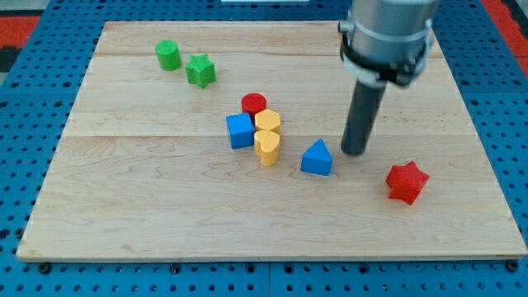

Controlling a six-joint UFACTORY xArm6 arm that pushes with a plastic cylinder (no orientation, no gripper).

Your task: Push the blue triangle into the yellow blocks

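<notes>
Blue triangle (317,157) on the tabletop (148,206), near the middle, a little to the view's right of the yellow blocks (267,134) with a small gap between. My tip (355,152) just beside the triangle, on its right and slightly above. No fingers here, only a bare rod, nothing grasped. Likely push: leftward, with slight upward drift, straight toward the yellows.

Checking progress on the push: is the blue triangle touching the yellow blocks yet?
Apart. The camera view shows bare wood between the blue triangle and the yellow blocks; my tip stands at the triangle's right.
</notes>
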